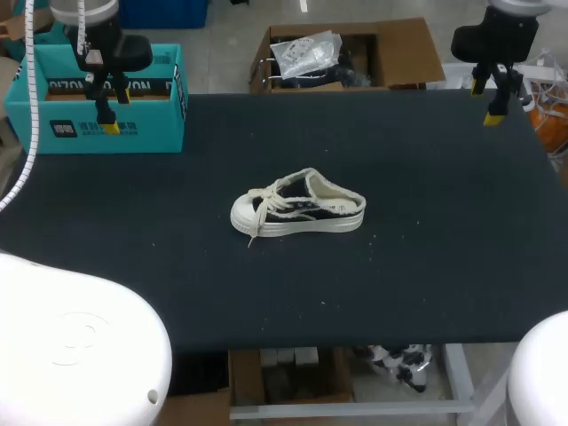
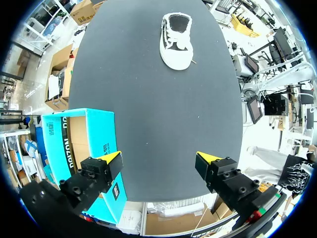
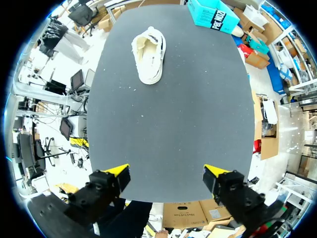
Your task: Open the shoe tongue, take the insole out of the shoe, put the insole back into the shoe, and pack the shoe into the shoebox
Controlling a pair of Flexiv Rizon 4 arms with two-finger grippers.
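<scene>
Shoe (image 1: 297, 206), mid-table, toe left. Left gripper (image 2: 158, 161), right gripper (image 3: 166, 171): both spread, empty. Advised: right steadies heel (image 1: 353, 206), left lifts tongue (image 1: 295, 188).

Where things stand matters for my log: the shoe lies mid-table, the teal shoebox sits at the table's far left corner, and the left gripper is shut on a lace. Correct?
Not quite: the left gripper is open and holds nothing. The left wrist view shows it spread wide beside the shoebox, far from the shoe. The rest stands.
</scene>
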